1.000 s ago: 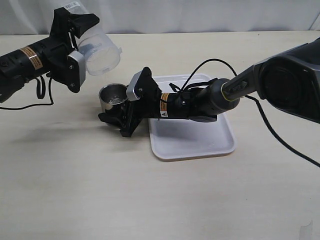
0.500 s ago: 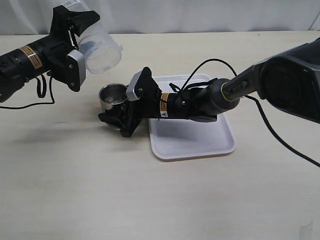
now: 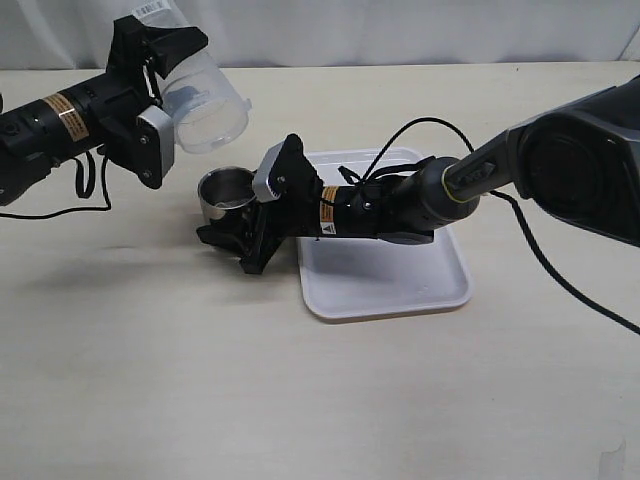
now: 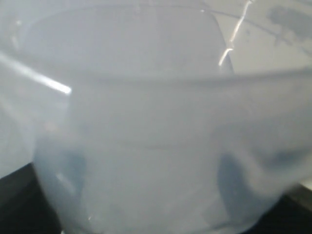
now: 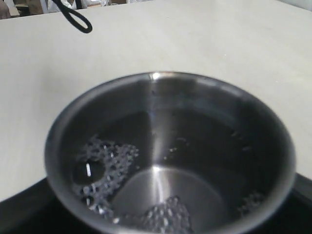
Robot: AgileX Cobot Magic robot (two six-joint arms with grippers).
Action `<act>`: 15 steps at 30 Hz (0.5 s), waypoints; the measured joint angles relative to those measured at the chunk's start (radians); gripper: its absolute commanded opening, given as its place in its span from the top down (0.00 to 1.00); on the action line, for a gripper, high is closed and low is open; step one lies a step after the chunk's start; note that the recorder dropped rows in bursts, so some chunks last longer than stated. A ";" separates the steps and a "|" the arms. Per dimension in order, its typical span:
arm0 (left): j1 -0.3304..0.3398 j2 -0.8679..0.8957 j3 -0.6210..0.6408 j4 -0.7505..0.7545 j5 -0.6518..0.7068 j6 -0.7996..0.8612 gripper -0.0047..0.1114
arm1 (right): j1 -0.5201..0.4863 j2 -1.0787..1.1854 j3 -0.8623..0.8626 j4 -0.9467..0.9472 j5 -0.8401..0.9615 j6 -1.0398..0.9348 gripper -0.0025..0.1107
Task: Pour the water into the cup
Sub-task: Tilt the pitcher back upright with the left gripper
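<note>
Since the earlier frame the left gripper (image 3: 172,90) has been carried a little to the right and slightly upward. The clear plastic container (image 3: 205,95) pinched between its fingers has been carried with it. In the left wrist view the container wall is seen dented where the fingers press, so a firm grip is indicated. The container is held tilted, with its open mouth turned down toward the cup (image 3: 225,195) and raised above it. No stream is seen between the two.

Nothing has shifted on the other side. The right gripper (image 3: 228,212) is closed against the sides of the cup, which is kept upright on the table (image 3: 150,380), just beside the white tray (image 3: 440,290). In the right wrist view water (image 5: 161,146) is seen standing in the cup's bottom, with clusters of bubbles (image 5: 109,156) along its edge.

From this it is judged that some water has already been delivered. The small shift of the container may be either a correction of the pour or the start of its withdrawal. How much water is left in the container cannot be told, as the left wrist view is blurred.
</note>
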 measured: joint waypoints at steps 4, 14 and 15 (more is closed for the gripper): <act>-0.017 0.000 0.000 0.000 0.000 0.000 0.96 | 0.000 0.000 0.000 0.000 0.000 0.000 0.94; -0.023 0.000 0.000 -0.004 0.000 0.045 0.96 | 0.000 0.000 0.000 0.000 0.000 0.000 0.94; -0.023 0.000 0.000 -0.015 0.000 0.065 0.96 | 0.000 0.000 0.000 0.000 0.000 0.000 0.94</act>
